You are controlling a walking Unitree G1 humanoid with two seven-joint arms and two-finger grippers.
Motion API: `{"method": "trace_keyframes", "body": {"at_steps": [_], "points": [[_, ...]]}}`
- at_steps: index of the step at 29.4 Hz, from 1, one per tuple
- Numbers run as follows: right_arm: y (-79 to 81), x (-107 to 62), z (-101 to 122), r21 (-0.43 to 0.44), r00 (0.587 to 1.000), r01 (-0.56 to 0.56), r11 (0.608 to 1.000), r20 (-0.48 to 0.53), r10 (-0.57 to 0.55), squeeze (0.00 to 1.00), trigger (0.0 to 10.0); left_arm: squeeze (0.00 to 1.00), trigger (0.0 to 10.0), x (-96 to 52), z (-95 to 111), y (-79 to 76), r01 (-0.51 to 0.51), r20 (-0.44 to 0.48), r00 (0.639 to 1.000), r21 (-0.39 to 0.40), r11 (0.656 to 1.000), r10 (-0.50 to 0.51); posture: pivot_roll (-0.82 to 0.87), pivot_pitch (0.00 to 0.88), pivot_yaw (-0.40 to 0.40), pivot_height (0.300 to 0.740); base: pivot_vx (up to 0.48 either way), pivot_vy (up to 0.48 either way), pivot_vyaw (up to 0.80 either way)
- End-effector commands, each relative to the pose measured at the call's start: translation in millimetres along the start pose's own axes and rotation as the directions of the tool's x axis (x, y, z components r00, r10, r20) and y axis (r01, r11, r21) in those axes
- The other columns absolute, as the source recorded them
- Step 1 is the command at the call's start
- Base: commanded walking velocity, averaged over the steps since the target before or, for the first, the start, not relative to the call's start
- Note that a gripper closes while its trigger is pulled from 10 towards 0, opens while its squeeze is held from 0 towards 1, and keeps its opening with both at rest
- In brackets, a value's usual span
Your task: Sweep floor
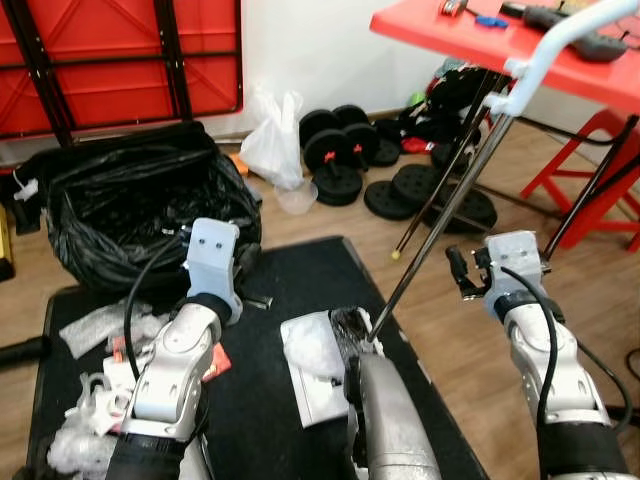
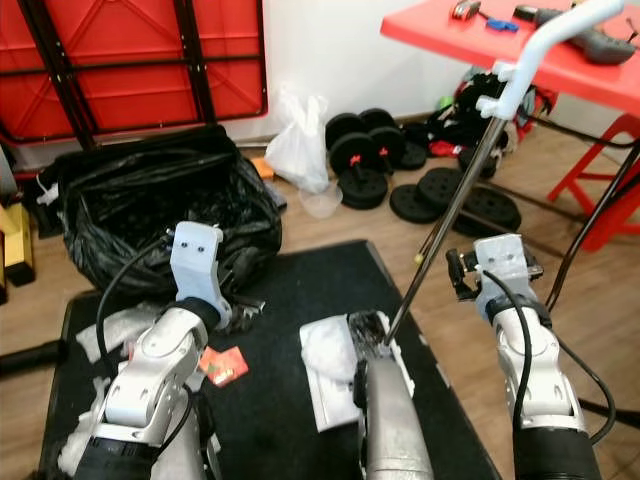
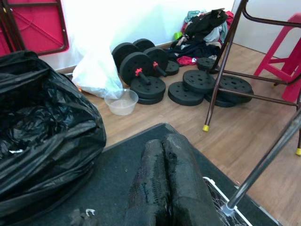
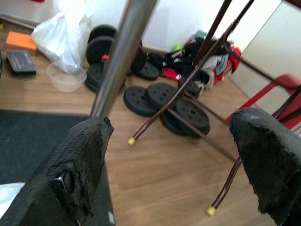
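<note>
Your right pincer is spread wide, and the dustpan pole slants just to its left, rising from the mat toward the red surface. Left pincer is clenched and farther off.

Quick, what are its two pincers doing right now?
Left pincer: shut, holding nothing.
Right pincer: open, beside the pole, holding nothing.

Silver-handled dustpan leaning tilted, head on black mat
</note>
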State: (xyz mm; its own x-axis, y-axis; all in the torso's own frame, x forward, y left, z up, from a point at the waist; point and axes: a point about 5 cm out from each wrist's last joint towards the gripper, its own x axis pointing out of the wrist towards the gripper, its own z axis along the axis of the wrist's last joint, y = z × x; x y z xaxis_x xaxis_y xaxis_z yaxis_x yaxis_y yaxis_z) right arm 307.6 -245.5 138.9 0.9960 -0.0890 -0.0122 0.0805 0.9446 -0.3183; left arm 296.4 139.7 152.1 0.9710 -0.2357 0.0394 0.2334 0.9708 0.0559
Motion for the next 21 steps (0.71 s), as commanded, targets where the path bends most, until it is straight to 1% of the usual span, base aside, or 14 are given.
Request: {"method": "trace_keyframes", "body": {"at_steps": [1,3,4,6,7,9,10,11,12,13,14,16,19,21], "points": [[-0.7,3.3,3.6,0.051,1.0,-0.003,0.999,0.025,0.002,0.0,10.0,0.0,10.0,-1.4,-2.0,-3.6,0.034,-0.009,0.999,-0.018,0.999,-0.035,-0.16,0.131,-0.098,0.435,0.0,0.0,0.0],[-0.7,5.8,7.5,0.099,0.999,-0.008,0.995,0.035,0.005,0.0,10.0,0.0,10.0,-1.2,-2.1,-3.9,0.035,-0.008,0.999,-0.019,0.999,-0.035,-0.16,0.13,-0.099,0.425,0.0,0.0,0.0],[-0.7,5.8,7.5,0.099,0.999,-0.008,0.995,0.035,0.005,0.0,10.0,0.0,10.0,-1.2,-2.1,-3.9,0.035,-0.008,0.999,-0.019,0.999,-0.035,-0.16,0.13,-0.099,0.425,0.0,0.0,0.0],[-2.1,7.2,7.5,0.151,1.0,-0.004,0.988,0.031,-0.001,0.0,10.0,0.0,10.0,-1.0,-2.2,-4.2,0.036,-0.008,0.999,-0.019,0.999,-0.036,-0.16,0.126,-0.1,0.415,0.0,0.0,0.0],[-2.7,8.0,5.0,0.228,1.0,-0.002,0.974,0.011,-0.001,0.0,10.0,0.0,10.0,-1.0,-2.3,-4.4,0.037,-0.008,0.999,-0.018,0.999,-0.037,-0.16,0.122,-0.099,0.41,0.0,0.0,0.0],[-2.7,8.0,5.0,0.228,1.0,-0.002,0.974,0.011,-0.001,0.0,10.0,0.0,10.0,-1.0,-2.3,-4.4,0.037,-0.008,0.999,-0.018,0.999,-0.037,-0.16,0.122,-0.099,0.41,0.0,0.0,0.0],[-2.9,8.5,3.2,0.282,1.0,-0.001,0.959,-0.002,0.002,0.0,10.0,0.0,10.0,-1.1,-2.5,-4.5,0.037,-0.009,0.999,-0.018,0.999,-0.037,-0.16,0.122,-0.099,0.405,0.0,0.0,0.0],[-2.2,9.6,-1.6,0.39,0.999,0.008,0.921,-0.034,0.006,0.0,10.0,0.0,10.0,-1.2,-2.7,-4.7,0.037,-0.01,0.999,-0.018,0.999,-0.037,-0.16,0.119,-0.097,0.4,0.0,0.0,0.0],[-2.2,9.6,-1.6,0.39,0.999,0.008,0.921,-0.034,0.006,0.0,10.0,0.0,10.0,-1.2,-2.7,-4.7,0.037,-0.01,0.999,-0.018,0.999,-0.037,-0.16,0.119,-0.097,0.4,0.0,0.0,0.0],[-0.6,10.2,-5.7,0.441,0.999,0.011,0.898,-0.053,0.013,0.0,10.0,0.0,10.0,-1.3,-2.9,-5.0,0.038,-0.011,0.999,-0.017,0.999,-0.038,-0.16,0.118,-0.098,0.395,0.0,0.0,0.0],[1.0,10.6,-8.6,0.459,0.998,0.013,0.888,-0.064,0.018,0.0,10.0,0.0,10.0,-1.5,-3.1,-5.4,0.039,-0.011,0.999,-0.017,0.999,-0.039,-0.15,0.118,-0.099,0.39,0.0,0.0,0.0],[2.0,11.0,-10.6,0.466,0.997,0.014,0.885,-0.068,0.021,0.0,10.0,0.0,10.0,-1.6,-3.1,-5.6,0.04,-0.011,0.999,-0.017,0.999,-0.04,-0.15,0.118,-0.099,0.385,0.0,0.0,0.0],[2.5,13.6,-10.8,0.441,0.998,0.003,0.898,-0.063,0.028,0.0,10.0,0.0,10.0,-2.6,-3.4,-6.1,0.04,-0.012,0.999,-0.018,0.999,-0.04,-0.15,0.119,-0.103,0.37,0.0,0.0,0.0],[2.8,15.1,-10.4,0.437,0.997,-0.005,0.899,-0.062,0.036,0.0,10.0,0.0,10.0,-2.9,-3.4,-6.3,0.04,-0.012,0.999,-0.019,0.999,-0.04,-0.15,0.119,-0.103,0.365,0.0,0.0,0.0]]}}
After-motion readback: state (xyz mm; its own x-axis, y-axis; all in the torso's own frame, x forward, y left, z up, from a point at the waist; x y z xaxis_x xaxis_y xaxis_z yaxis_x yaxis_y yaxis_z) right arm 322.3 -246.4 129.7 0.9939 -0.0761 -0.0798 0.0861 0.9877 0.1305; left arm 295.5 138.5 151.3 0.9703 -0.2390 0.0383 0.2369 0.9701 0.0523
